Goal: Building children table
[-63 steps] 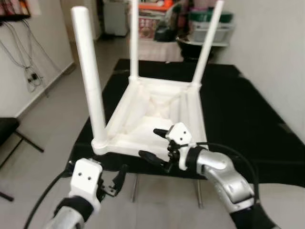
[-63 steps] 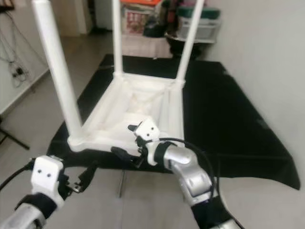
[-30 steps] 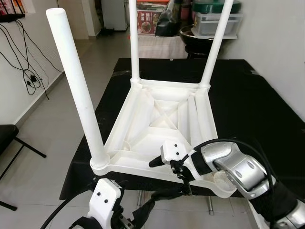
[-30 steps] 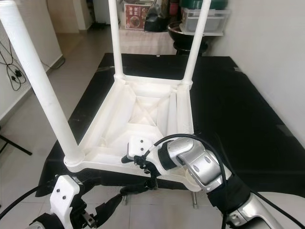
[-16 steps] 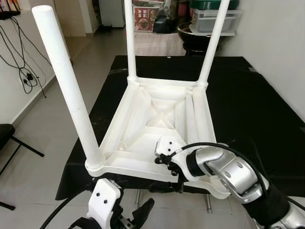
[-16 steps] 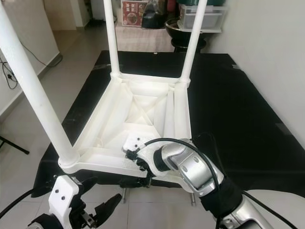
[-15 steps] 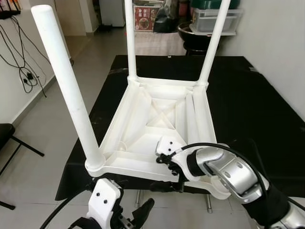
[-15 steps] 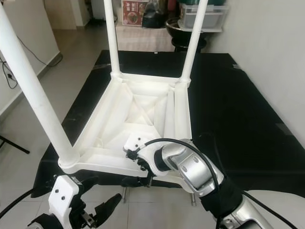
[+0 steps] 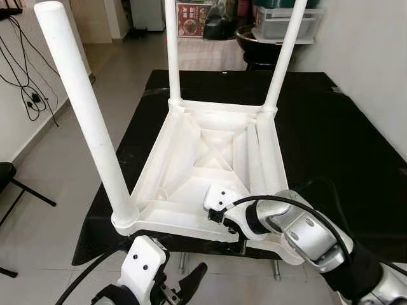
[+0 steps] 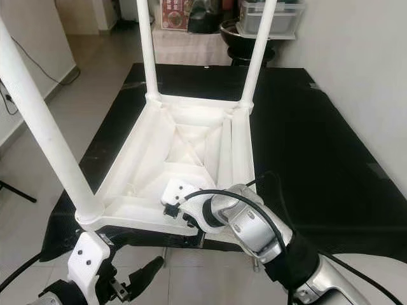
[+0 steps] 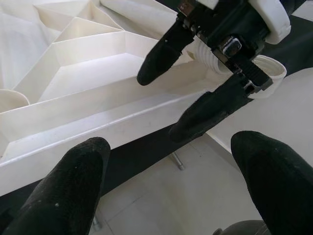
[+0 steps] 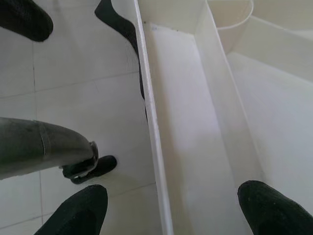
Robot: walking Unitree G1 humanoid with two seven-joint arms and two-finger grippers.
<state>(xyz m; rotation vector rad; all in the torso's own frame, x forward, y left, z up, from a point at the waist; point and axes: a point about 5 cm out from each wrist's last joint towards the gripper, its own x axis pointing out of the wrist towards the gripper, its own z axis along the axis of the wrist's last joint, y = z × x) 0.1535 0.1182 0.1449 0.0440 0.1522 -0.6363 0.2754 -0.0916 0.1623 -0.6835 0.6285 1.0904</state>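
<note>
Children's table, white plastic, lay upside down on the black-covered desk, three legs up. Right claw was spread astride its near rim, not clamped. Left claw hung open just in front of the desk edge. No legible writing.

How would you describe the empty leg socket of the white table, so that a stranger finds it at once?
On the black mat lies the white table, upside down with three legs up. The empty socket is the round cup at its near right corner, beside the right claw; this corner alone carries no leg.
</note>
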